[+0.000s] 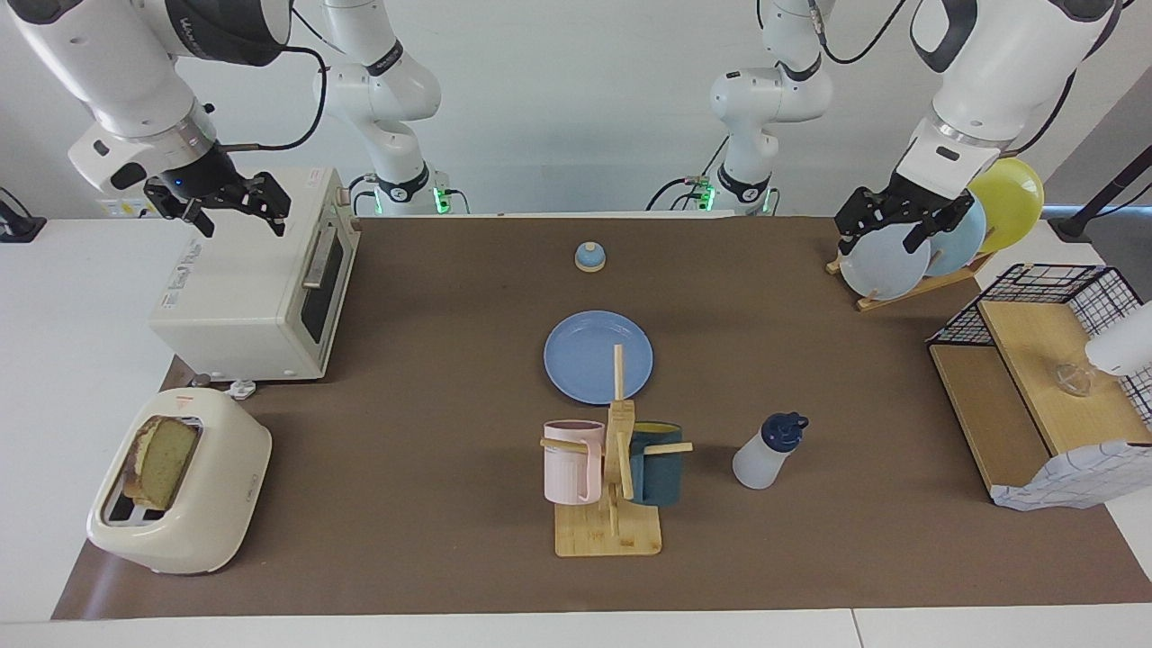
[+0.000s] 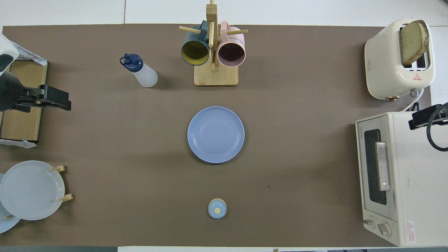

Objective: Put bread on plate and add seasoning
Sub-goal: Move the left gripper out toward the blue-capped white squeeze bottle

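Note:
The bread (image 1: 164,461) (image 2: 413,42), a tan slice with a brown crust, stands upright in the slot of a cream toaster (image 1: 211,526) (image 2: 385,63) at the right arm's end, far from the robots. The blue plate (image 1: 585,360) (image 2: 216,134) lies bare at the table's middle. The seasoning bottle (image 1: 765,454) (image 2: 141,71), translucent white with a navy cap, stands farther from the robots than the plate, toward the left arm's end. My right gripper (image 1: 236,209) (image 2: 421,119) hangs open over the toaster oven. My left gripper (image 1: 884,232) (image 2: 57,99) hangs open near the wire shelf.
A white toaster oven (image 1: 243,297) sits next to the toaster, nearer the robots. A wooden mug tree (image 1: 612,504) with a pink and a dark blue mug stands beside the bottle. A small blue dome (image 1: 589,257), a plate rack (image 1: 900,292) and a wire shelf (image 1: 1035,387) are also there.

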You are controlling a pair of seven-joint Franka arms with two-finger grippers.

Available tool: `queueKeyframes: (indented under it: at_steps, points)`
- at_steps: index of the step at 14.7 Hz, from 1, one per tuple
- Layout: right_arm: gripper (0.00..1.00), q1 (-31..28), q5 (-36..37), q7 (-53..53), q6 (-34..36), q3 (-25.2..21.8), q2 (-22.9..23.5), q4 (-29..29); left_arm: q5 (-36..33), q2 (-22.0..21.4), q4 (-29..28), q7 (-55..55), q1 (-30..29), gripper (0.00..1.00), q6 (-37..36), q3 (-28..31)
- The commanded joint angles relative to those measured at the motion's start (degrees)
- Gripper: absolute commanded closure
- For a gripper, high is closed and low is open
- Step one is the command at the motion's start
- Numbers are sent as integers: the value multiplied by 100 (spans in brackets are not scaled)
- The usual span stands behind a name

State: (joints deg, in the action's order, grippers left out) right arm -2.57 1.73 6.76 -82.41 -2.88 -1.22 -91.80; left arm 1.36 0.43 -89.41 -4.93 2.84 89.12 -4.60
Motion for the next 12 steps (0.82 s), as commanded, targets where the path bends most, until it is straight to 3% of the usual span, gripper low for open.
queueKeyframes:
  at_steps: [1, 4, 8, 9, 12]
  points:
    - [0, -51, -129, 89, -73, 6, -36, -13, -49, -253, -392, 28, 171, 0, 264, 12]
    - [0, -77, -129, 80, -56, -2, -45, -31, -31, -455, -804, 27, 252, 0, 369, 4]
    - [0, -104, -129, 132, -91, -2, -45, -22, 57, -1034, -2120, 1, 531, 0, 1745, -5]
    - [0, -104, -112, 202, -256, -11, -36, 4, 57, -1236, -2568, -25, 594, 0, 2193, -5]
    - [0, -112, 494, 729, -1608, -20, 8, -250, 57, -1738, -3694, -638, 848, 0, 3546, -5]
